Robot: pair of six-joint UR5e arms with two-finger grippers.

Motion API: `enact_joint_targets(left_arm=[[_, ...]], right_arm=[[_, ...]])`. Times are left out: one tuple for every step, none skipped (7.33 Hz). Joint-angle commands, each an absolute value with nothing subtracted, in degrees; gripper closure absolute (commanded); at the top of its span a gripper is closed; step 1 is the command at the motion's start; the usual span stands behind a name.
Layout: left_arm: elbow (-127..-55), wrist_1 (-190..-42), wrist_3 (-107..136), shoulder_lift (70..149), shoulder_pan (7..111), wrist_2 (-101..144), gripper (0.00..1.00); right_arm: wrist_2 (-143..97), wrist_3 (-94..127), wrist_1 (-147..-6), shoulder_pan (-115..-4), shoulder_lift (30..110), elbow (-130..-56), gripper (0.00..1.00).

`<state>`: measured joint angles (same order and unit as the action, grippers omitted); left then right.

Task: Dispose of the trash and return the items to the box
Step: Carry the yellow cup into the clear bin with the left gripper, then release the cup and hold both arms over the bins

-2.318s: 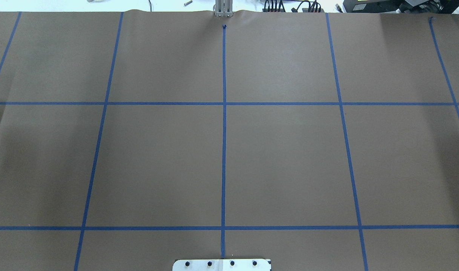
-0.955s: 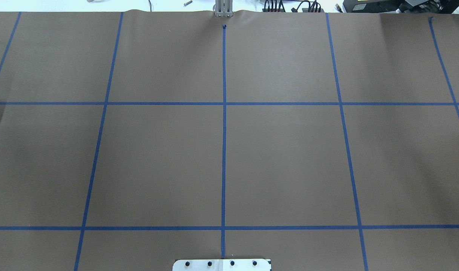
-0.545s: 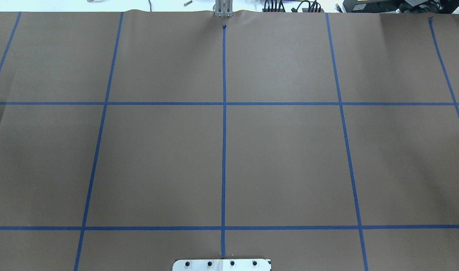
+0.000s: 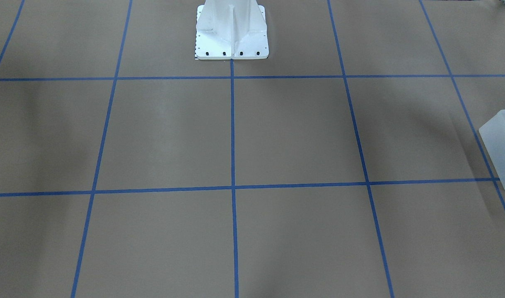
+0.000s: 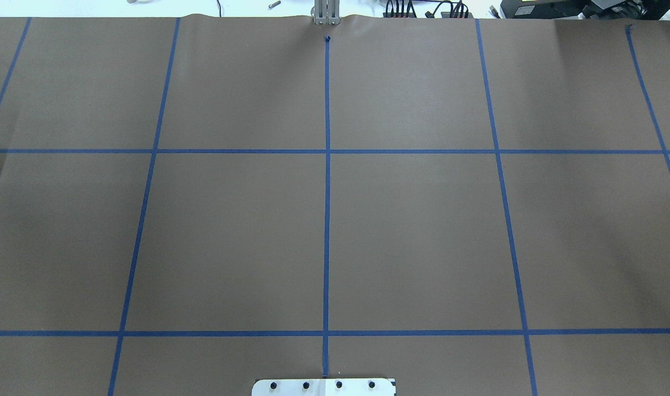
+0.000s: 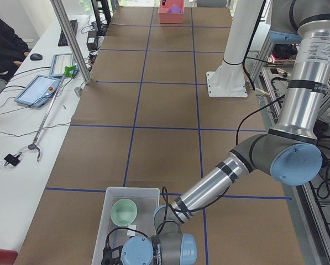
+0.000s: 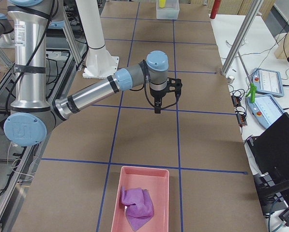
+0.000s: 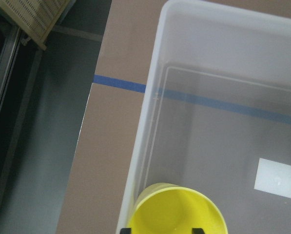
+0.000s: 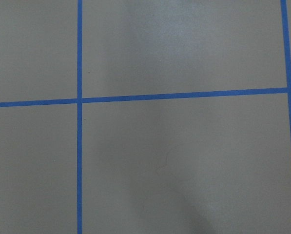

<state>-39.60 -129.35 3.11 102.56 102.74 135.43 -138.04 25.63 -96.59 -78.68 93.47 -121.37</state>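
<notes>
The step in hand is, I judge, the last return: putting the cup into the box. The box stands at the left end of the tabletop, and the bowl lies inside it. In the left wrist view the cup is upright at a corner of the box, its rim overlapping the box wall. The tips of the left pincer stand apart, one just outside the cup's rim and one over its mouth, so they seem not clamped on it. The trash, a crumpled purple thing, lies in the pink bin at the right end, so that part looks done. The right pincer hangs over bare tabletop; it is wide apart.

The next move, I think, asks for a straight lift of the left pincer, without catching the cup's rim.

Only slivers of the left tips show, and the cup is cut off by the picture's edge. It is not clear whether the cup rests on the box floor. In the left side view the wrist covers the near part of the box.
</notes>
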Motion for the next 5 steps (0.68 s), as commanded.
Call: enact_joint_targets(left_arm=[[-43.7, -127.1, 3.4, 104.1, 102.7, 136.3, 0.01], [-48.1, -124.7, 3.4, 104.2, 103.0, 138.7, 0.01], [-54.7, -119.1, 3.4, 104.1, 103.1, 139.3, 0.01], [-62.8, -111.4, 3.4, 104.1, 103.1, 139.4, 0.01], [-72.4, -105.2, 3.4, 103.0, 103.1, 139.0, 0.01]], right_arm=[[-137.8, 25.6, -96.6, -78.7, 93.6, -121.5, 0.00], [-137.6, 25.6, -96.6, -78.8, 93.7, -121.4, 0.00], [-137.5, 25.2, -96.6, -78.8, 94.3, -121.4, 0.00], [-137.5, 25.0, -96.8, -79.2, 94.7, -121.3, 0.00], [-137.3, 24.8, -96.8, -79.9, 95.4, -121.3, 0.00]])
